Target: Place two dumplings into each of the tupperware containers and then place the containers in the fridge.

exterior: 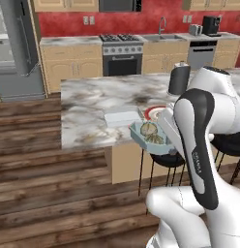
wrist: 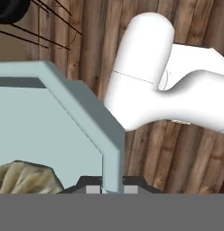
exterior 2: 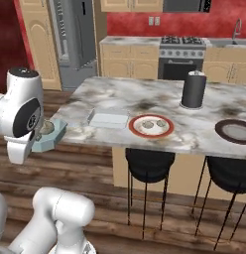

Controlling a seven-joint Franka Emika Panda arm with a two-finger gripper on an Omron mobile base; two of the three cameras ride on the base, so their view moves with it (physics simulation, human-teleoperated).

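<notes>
Hand view showed that our gripper [wrist: 111,188] was nearly closed on the rim of the light blue container [wrist: 55,117], a dumpling [wrist: 23,177] at 7 o'clock inside, so we judged it must stay level toward the fridge [exterior: 18,43].

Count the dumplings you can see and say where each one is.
4. Two dumplings lie in the blue container held off the counter edge; two more sit on the red-rimmed plate. None appears hidden.
</notes>
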